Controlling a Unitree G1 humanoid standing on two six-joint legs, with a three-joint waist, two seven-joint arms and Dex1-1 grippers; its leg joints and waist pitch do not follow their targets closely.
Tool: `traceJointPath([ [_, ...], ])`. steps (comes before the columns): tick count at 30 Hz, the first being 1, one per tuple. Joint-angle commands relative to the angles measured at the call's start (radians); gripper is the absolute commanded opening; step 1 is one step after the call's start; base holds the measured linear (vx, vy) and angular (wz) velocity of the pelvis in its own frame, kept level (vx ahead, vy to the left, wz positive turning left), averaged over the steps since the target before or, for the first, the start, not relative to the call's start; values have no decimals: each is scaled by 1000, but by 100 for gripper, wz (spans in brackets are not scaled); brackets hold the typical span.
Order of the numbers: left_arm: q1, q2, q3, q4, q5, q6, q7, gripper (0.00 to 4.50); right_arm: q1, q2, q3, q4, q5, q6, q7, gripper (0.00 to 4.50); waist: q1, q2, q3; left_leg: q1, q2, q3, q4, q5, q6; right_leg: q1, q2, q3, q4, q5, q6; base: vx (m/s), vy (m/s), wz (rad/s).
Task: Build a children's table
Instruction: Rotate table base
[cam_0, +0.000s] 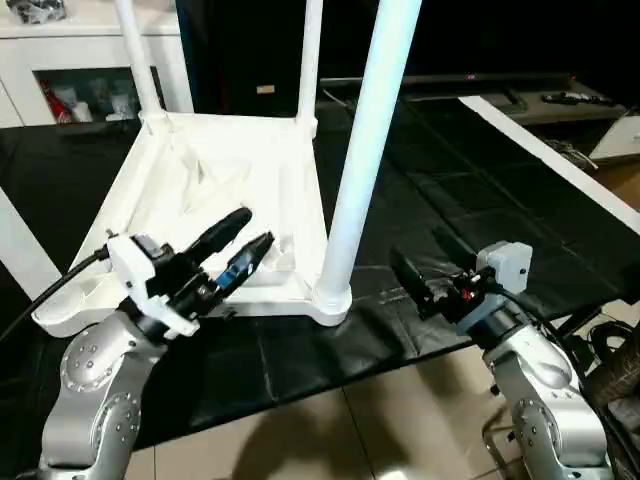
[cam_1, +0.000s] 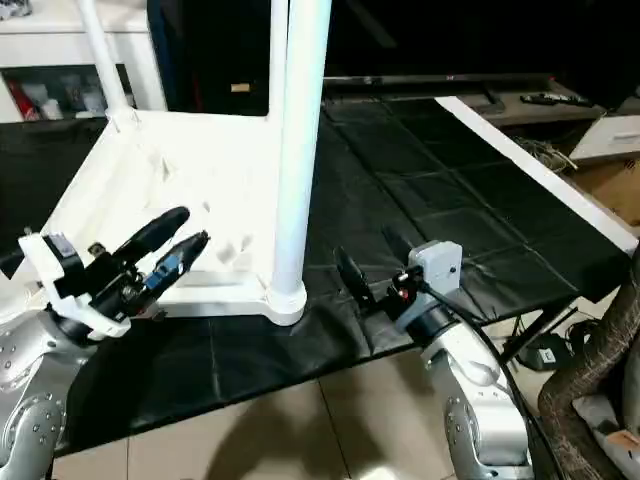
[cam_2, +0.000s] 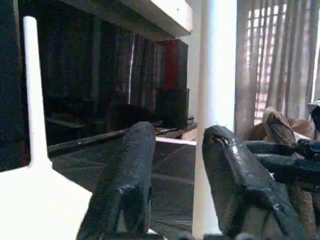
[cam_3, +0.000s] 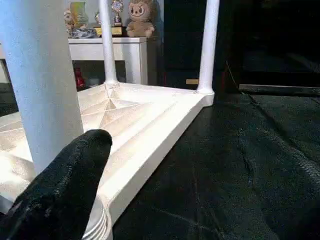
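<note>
Left eye, table: the children's table lies upside down on a black mat, ribbed underside up, legs rising out of frame.
Left eye, near leg: the nearest leg stands upright in the corner socket closest to the robot, between the two arms.
Left eye, far legs: two more legs stand at the far corners.
Left eye, left gripper: the left gripper hovers over the near edge of the underside, its two black fingers spread apart, nothing between them.
Left eye, right gripper: the right gripper sits low over the mat, just beside the near leg's base but apart from it; fingers parted, empty.
Right eye, surroundings: a white cabinet stands behind the table; a tiled floor runs below the mat's edge.
Left wrist, fingers: both fingers rise spread, with an open gap; the near leg stands upright beyond them, not gripped.
Left wrist, background: a far leg stands on the white underside; the other gripper's dark fingers seem to show at the frame edge, blurred.
Right wrist, finger: one black finger shows close to the near leg, contact unclear.
Right wrist, table: the ribbed underside spreads away to the two far legs; a plush toy sits on the cabinet top.
</note>
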Motion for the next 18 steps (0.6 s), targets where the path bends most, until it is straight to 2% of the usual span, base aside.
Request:
traceJointPath([
  [1,2,-1,-13,-25,11,21,17,142,-4,-11,1,0,4,5,3,450,2,11,-50,-7,-3,15,-72,-336,6,41,-36,36,-80,-411,-64,0,0,0],
  [10,3,4,-17,-35,5,33,31,64,-3,-13,2,1,4,4,7,450,2,10,-51,-6,-5,15,-71,-338,6,39,-35,35,-83,-425,-53,0,0,0],
  [11,4,6,-16,-32,4,32,30,44,-3,-14,2,2,4,5,8,450,2,9,-52,-7,-4,15,-71,-336,6,40,-35,35,-82,-421,-53,0,0,0],
  [18,-1,17,-15,1,46,7,40,33,-9,-15,2,18,5,-1,13,450,2,11,-52,-6,-4,15,-71,-334,7,40,-35,35,-81,-407,-58,0,0,0],
])
